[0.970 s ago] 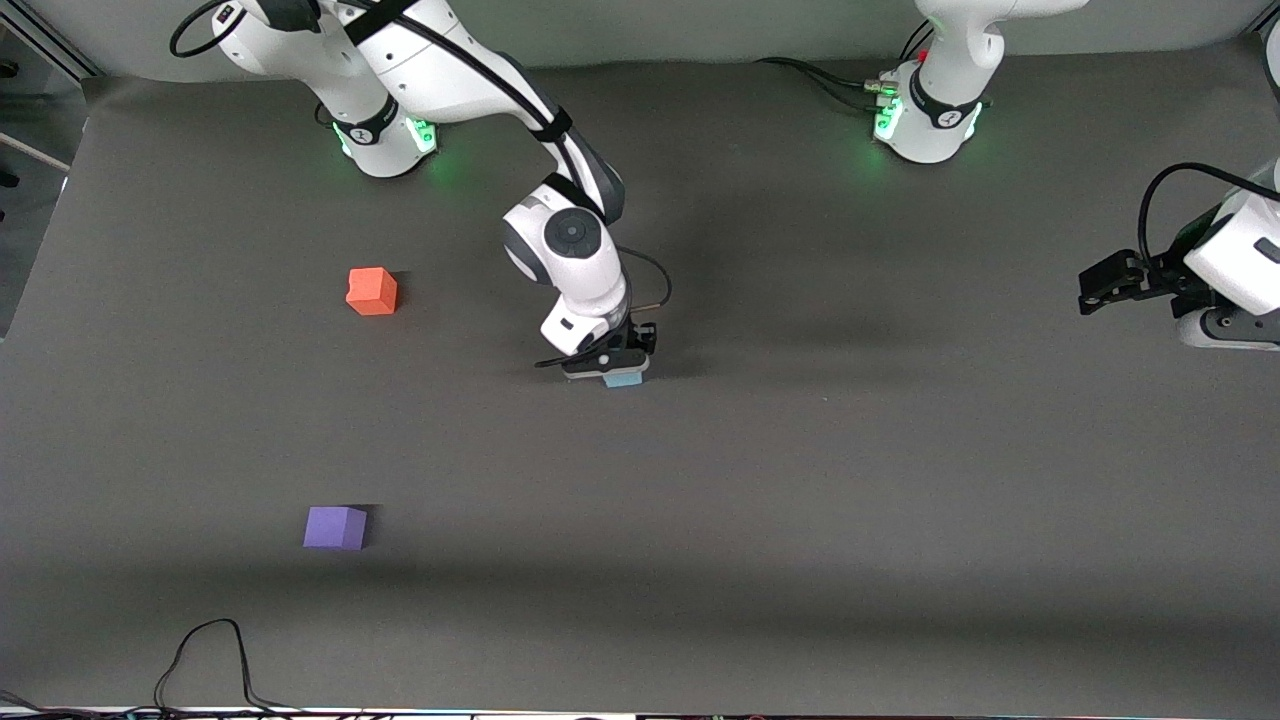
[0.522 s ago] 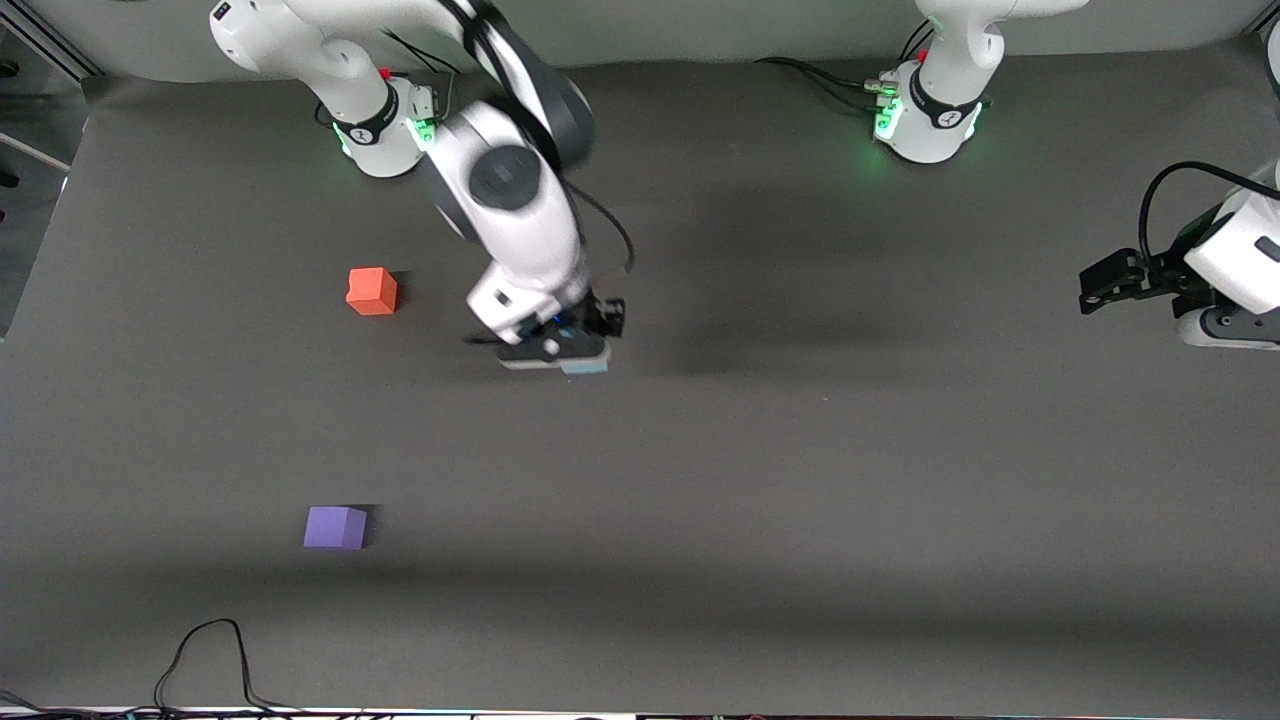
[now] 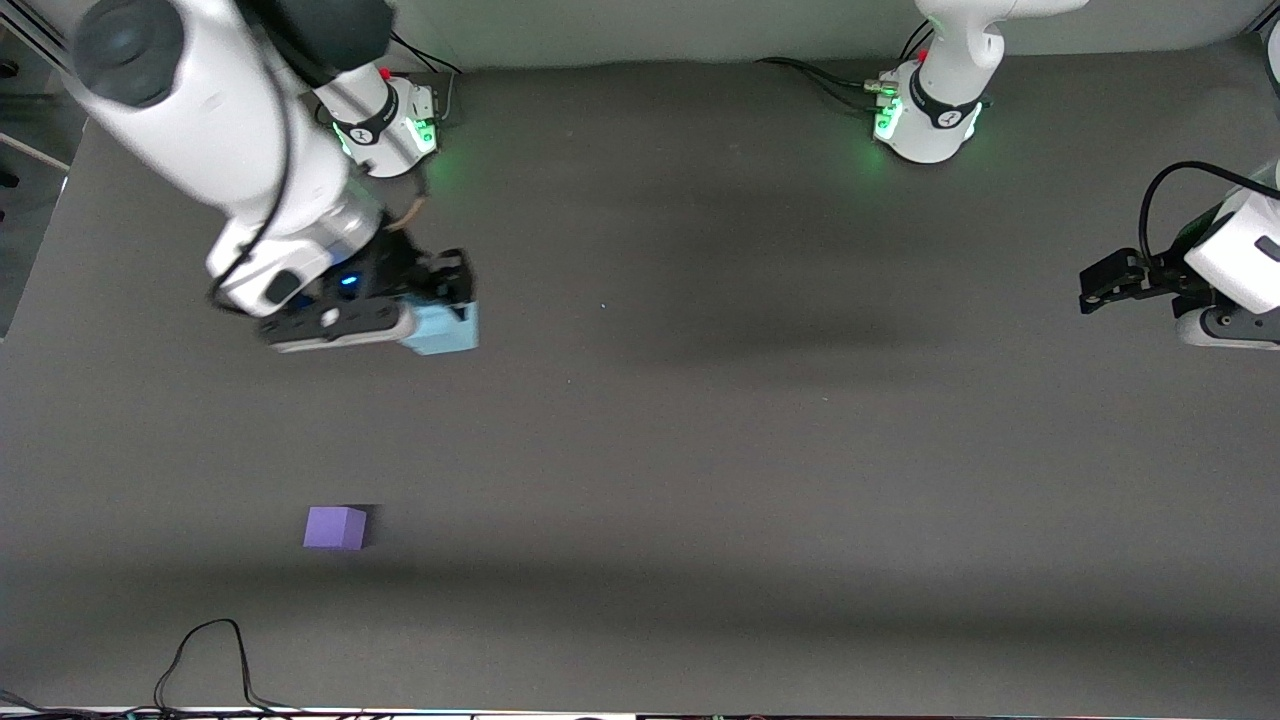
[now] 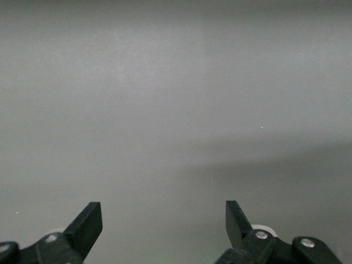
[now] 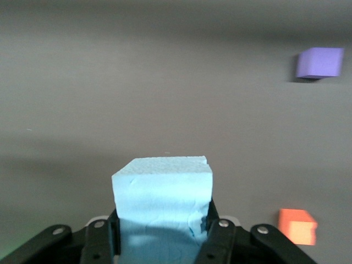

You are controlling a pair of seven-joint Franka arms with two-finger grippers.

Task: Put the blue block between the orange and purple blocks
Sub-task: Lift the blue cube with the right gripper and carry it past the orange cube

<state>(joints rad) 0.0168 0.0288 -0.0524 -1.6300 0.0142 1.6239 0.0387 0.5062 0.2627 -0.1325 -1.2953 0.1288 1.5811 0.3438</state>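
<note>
Front view: you had the right tool [image 3: 440,318] raised over the desk [image 3: 760,440] toward the right arm's end, its fingers clamped on the blue block [image 3: 443,328]. The block hung clear of the surface, tucked against the underside of the tool. The purple block [image 3: 335,527] sat on the desk much nearer the camera, well apart from the carried block, with open desk around it. You could not see the orange block here; the right arm's wrist covered the spot where it might lie. A black cable [image 3: 205,655] looped along the desk's nearest edge, well apart from the purple block. Your left tool [image 3: 1100,285] waited toward the left arm's end of the desk, fingers spread, holding nothing.

Left wrist view: you saw the two fingers [image 4: 88,225] of the left tool standing wide apart over bare grey desk [image 4: 176,110].

Right wrist view: the blue block [image 5: 163,203] filled the gap between the right tool's fingers [image 5: 217,239], gripped on two sides. The orange block [image 5: 297,225] and the purple block [image 5: 319,62] both rested on the desk, well apart from each other, with bare surface between them.
</note>
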